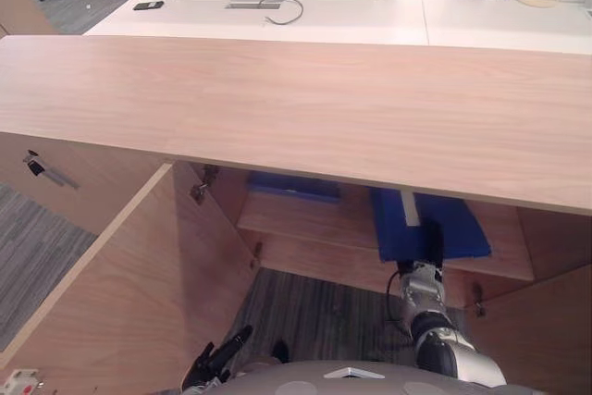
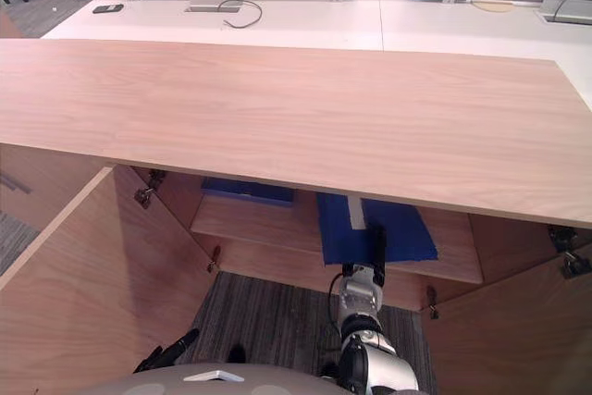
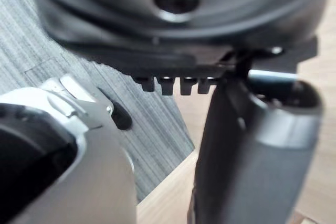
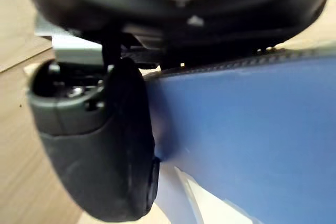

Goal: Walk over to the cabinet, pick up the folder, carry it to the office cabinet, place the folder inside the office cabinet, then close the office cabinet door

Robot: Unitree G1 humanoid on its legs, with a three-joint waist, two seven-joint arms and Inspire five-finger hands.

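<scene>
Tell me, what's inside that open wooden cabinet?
On its shelf lies a blue folder, pinched by the robot's right hand. A second blue item lies further back, to the left. The wooden top covers the back of the shelf, so anything deeper is hidden.

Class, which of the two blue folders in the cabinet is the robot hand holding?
The right folder, jutting over the shelf edge, in the right robot hand. The left folder lies further back, untouched.

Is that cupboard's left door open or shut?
Open. The left door stands swung outward, exposing the shelf with the blue folder on it.
</scene>
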